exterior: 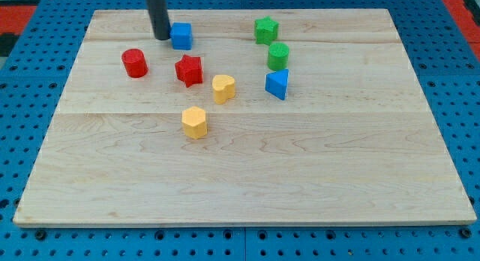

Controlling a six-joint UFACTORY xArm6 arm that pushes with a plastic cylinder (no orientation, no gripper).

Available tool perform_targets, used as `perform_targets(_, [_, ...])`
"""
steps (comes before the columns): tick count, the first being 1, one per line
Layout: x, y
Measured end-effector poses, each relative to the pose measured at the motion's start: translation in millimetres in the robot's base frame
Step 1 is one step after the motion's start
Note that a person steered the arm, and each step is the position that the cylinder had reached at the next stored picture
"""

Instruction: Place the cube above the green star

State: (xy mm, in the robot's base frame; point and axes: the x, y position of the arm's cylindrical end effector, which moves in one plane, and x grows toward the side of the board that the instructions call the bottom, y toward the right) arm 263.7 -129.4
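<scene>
The blue cube (181, 35) sits near the view's top, left of centre. My tip (161, 37) stands right at the cube's left side, touching or nearly touching it. The green star (265, 30) lies at the same height in the view, well to the cube's right. The rod rises from the tip out of the view's top edge.
A green cylinder (278, 56) sits just below the star, with a blue triangular block (277, 84) under it. A red cylinder (135, 63), a red star (189, 70), a yellow heart (223, 88) and a yellow hexagon (194, 122) lie below the cube. The wooden board (315, 171) rests on a blue pegboard.
</scene>
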Motion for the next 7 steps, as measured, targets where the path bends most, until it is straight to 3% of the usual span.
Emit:
perform_targets(2, [13.7, 26.8])
perform_targets(4, [-18.7, 78.7])
perform_targets(6, [12.0, 98.1])
perform_targets(7, [2.9, 101.9])
